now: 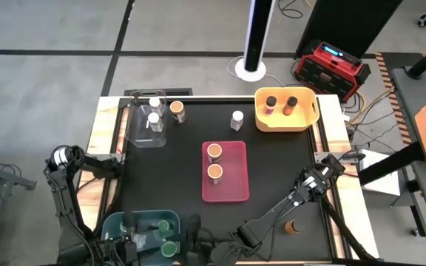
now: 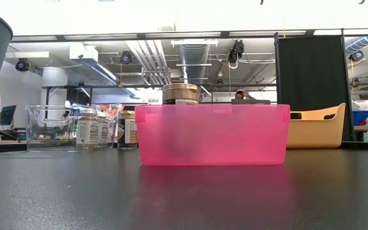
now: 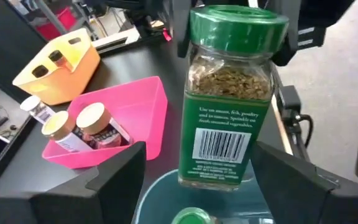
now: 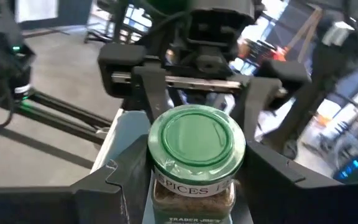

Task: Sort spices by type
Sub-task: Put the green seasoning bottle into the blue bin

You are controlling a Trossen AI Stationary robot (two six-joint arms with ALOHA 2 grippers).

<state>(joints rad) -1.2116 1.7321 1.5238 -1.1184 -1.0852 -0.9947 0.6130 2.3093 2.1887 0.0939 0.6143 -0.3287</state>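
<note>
Green-lidded spice jar point(image 3: 229, 93) with a white barcode label; pink bin point(image 1: 225, 171), yellow bin point(image 1: 285, 111), teal bin point(image 1: 140, 225), black counter point(image 1: 161, 177).

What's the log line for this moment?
right gripper: holds green jar over blue bin | left gripper: open, flanking jar

Two spice jars point(image 1: 214, 162) stand in the tray point(image 1: 234, 187) mid-bench; two more sit in the bin point(image 1: 306, 118) behind and right of it, another point(image 1: 237, 120) between them.
</note>
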